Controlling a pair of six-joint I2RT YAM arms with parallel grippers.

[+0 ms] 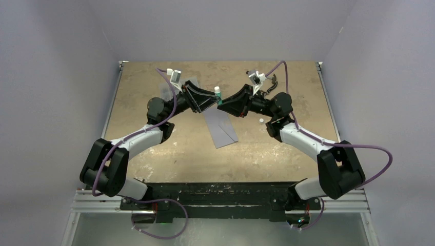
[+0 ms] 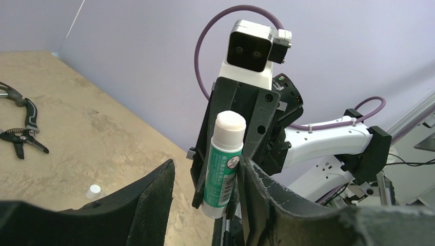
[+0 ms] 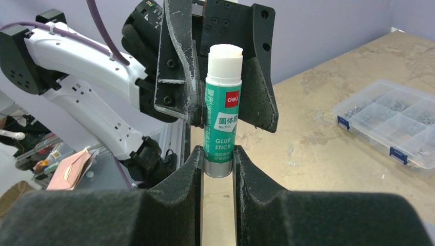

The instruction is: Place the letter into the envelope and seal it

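The grey-lavender envelope (image 1: 221,128) lies flat mid-table, below both grippers. The letter is not in view. My right gripper (image 1: 223,104) (image 3: 218,164) is shut on the bottom end of a green glue stick (image 1: 217,95) (image 3: 221,118) and holds it up in the air. The stick is uncapped, its white glue showing. My left gripper (image 1: 211,97) (image 2: 206,164) is open. Its fingers flank the stick's upper part (image 2: 224,164); one finger (image 2: 267,200) is right beside the stick, the other (image 2: 149,205) stands apart from it.
A small white cap (image 1: 261,120) (image 2: 93,191) lies on the table right of the envelope. Pliers (image 1: 270,84) (image 2: 23,130) lie at the back right. A clear compartment box (image 3: 392,123) sits at the back left, mostly behind the left arm in the top view.
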